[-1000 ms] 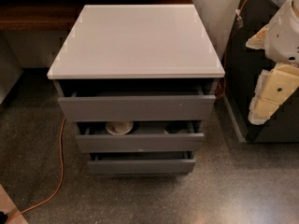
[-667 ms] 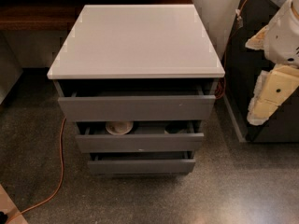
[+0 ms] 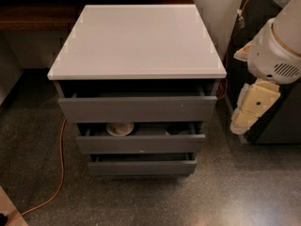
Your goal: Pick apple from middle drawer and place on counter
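The white counter [image 3: 138, 39] tops a grey cabinet with three drawers, all pulled slightly open. The middle drawer [image 3: 141, 142] shows a white bowl [image 3: 120, 127] at its left and a dark object [image 3: 176, 130] at its right through the narrow gap. The apple is hidden or out of view. My arm [image 3: 275, 55] hangs at the right of the cabinet. Its cream-coloured gripper [image 3: 247, 112] points down beside the cabinet's right side, level with the upper and middle drawers, touching nothing.
A dark brown wooden shelf [image 3: 35, 13] runs behind the cabinet at the left. An orange cable [image 3: 59, 173] trails over the speckled floor at the left. A dark unit [image 3: 282, 121] with an orange cable stands behind my arm at the right.
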